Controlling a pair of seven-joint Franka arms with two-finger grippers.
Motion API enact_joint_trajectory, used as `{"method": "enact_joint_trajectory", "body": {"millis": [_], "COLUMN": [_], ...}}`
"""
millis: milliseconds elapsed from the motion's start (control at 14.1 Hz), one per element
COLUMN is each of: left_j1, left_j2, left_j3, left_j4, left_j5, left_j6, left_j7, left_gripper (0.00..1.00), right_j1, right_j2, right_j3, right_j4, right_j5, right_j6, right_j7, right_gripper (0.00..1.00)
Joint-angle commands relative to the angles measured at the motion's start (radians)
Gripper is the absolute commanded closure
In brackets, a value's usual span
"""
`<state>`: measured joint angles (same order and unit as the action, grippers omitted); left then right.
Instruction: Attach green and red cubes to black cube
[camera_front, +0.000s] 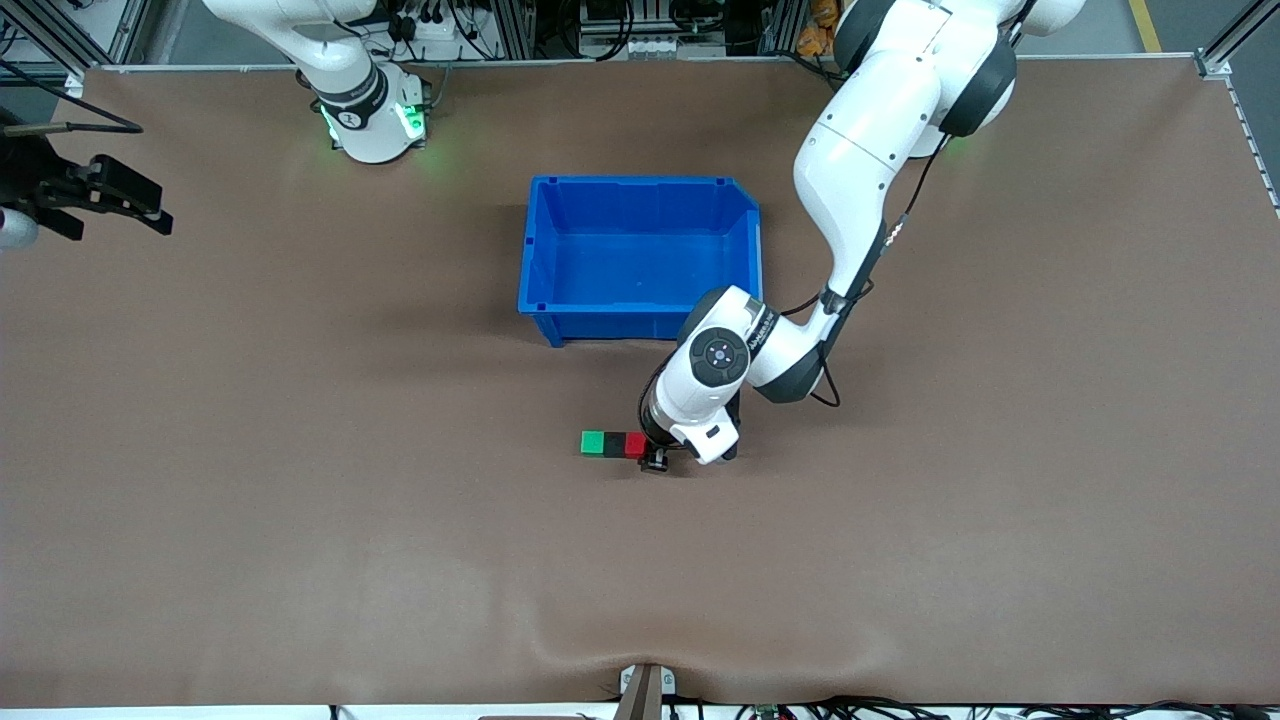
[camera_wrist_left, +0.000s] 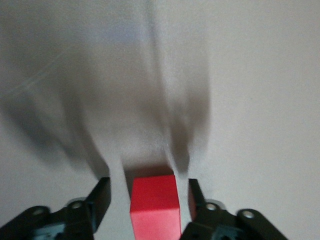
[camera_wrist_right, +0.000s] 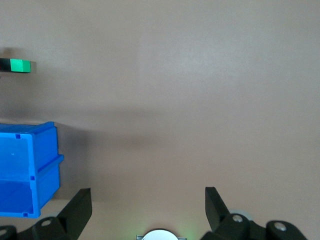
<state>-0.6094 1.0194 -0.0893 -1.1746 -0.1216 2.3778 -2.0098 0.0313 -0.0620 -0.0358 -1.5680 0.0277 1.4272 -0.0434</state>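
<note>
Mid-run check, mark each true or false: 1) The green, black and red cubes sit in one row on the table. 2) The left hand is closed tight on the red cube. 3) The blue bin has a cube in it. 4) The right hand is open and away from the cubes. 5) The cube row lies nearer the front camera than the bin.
1) True: green cube, black cube and red cube are lined up touching.
2) False: the left hand straddles the red cube, with gaps showing at both fingers.
3) False: the blue bin shows nothing inside.
4) True: the right hand waits open near the right arm's end of the table.
5) True.
</note>
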Motion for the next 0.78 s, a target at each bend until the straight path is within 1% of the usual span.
{"method": "enact_joint_trajectory", "body": {"millis": [0,213,356,498,711], "left_j1": [0.0,0.042,0.057,0.095,0.152], "left_j2": [-0.076,-0.16,-0.241,-0.315,-0.424], "left_j3": [0.008,0.014,0.011,0.011,0.011], "left_j4": [0.001,0.0,-0.029,-0.034,-0.049], "left_j5": [-0.012,-0.007,-0.007,-0.006,-0.006], "left_j6": [-0.075,-0.188,-0.285,-0.389,-0.558], "left_j7": [0.04,0.178,0.372,0.48,0.701], "left_gripper": [0.0,0.0,0.0,0.0,0.0], "right_j1": [-0.022,-0.024,-0.024,-0.025,-0.03], "right_j2": [-0.016,-0.007,-0.006,-0.002,-0.001], "right_j3": [0.022,0.022,0.02,0.02,0.02], "right_j4": [-0.023,-0.014,-0.014,-0.014,-0.012], "right_j5": [0.001,0.003,0.003,0.004,0.005], "right_j6": [-0.011,-0.005,0.002,0.013,0.024], "right_j7": [0.007,0.007,0.007,0.011,0.013], "right_gripper": [0.0,0.0,0.0,0.0,0.0]}}
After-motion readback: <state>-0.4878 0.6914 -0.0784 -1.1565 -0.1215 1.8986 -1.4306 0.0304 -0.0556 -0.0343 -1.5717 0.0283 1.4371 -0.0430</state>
